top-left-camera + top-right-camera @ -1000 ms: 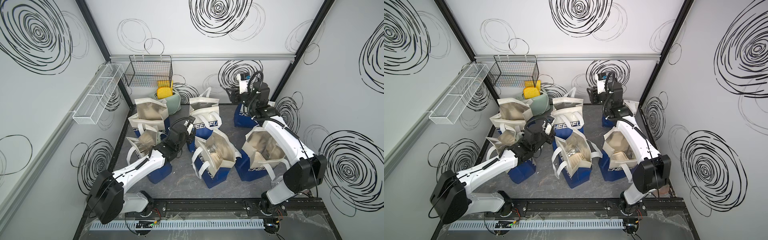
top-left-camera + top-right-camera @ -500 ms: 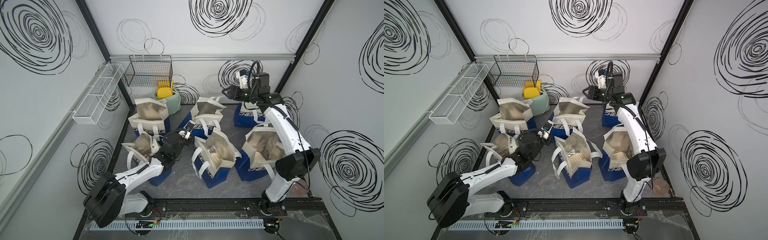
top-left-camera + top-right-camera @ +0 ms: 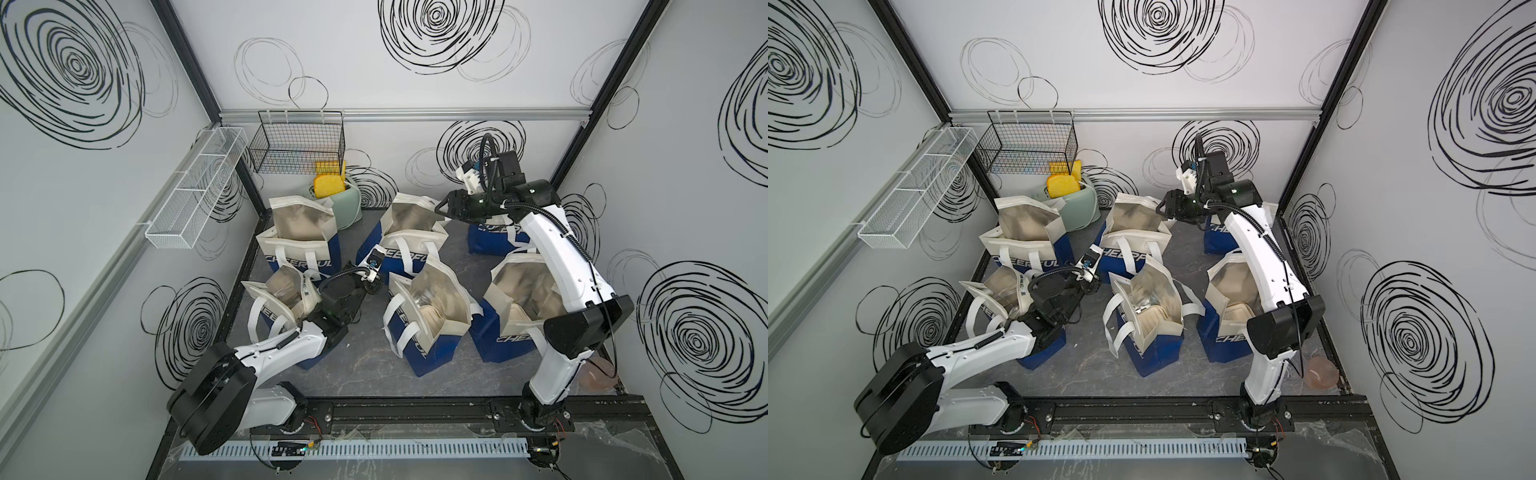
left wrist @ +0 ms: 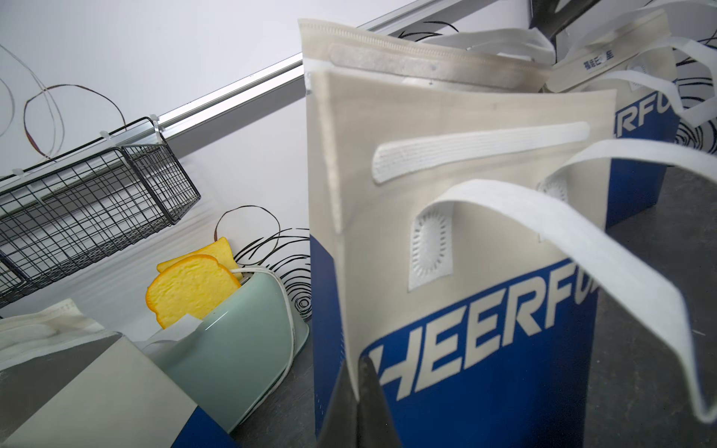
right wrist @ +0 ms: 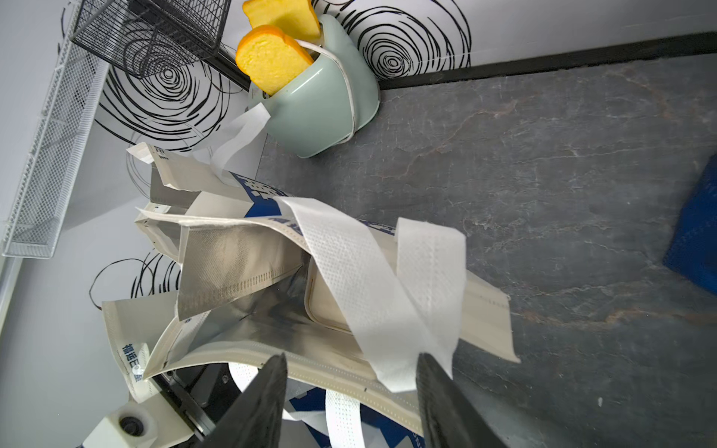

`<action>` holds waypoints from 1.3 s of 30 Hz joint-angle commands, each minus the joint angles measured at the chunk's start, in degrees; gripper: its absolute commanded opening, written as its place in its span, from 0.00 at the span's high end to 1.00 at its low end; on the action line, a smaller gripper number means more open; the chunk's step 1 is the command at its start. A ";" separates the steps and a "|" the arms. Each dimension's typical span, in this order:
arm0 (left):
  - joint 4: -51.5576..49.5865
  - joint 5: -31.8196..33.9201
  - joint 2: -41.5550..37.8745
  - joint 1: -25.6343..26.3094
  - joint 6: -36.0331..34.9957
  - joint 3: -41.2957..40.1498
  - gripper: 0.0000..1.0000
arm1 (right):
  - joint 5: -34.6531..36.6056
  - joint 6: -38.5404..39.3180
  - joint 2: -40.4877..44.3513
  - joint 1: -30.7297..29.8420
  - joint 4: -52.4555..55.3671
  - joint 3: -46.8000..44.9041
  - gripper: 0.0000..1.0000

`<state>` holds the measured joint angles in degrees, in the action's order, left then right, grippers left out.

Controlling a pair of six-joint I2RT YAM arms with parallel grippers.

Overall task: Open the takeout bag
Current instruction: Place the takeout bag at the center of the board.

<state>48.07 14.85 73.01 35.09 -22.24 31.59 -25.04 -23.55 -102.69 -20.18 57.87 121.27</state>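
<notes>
As the right tool is spreading wider, the far middle bag is standing open.
The left tool, pinched shut, is pulling back toward the near left; this bag looks done.

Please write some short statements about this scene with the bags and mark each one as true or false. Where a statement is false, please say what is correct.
1. The rounded mint-green toaster holds two yellow bread slices. True.
2. The right gripper is clamped shut. False: its jaws stand apart.
3. The black wire basket hangs on the back wall. True.
4. The blue and cream fabric takeout bag in the middle of the back row is sealed. False: its mouth is open and the silver lining shows.
5. The left gripper is wide open. False: its jaws are shut.
</notes>
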 commanded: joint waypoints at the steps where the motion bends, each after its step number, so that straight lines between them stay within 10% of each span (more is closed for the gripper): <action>1: 4.86 -0.52 -0.18 -0.46 -0.46 -0.67 1.00 | 3.30 1.99 4.86 -0.04 1.44 1.52 0.43; 21: 1.91 0.53 -2.35 0.66 -1.01 0.05 1.00 | 0.61 1.70 11.28 -0.87 -1.69 -14.91 0.41; 39: 0.27 0.17 -4.17 1.39 -1.71 -0.21 1.00 | -0.22 2.52 1.19 0.94 -5.82 -9.47 0.48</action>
<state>46.24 15.05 69.78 36.01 -22.74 31.55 -24.67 -21.43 -100.44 -19.57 53.28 108.92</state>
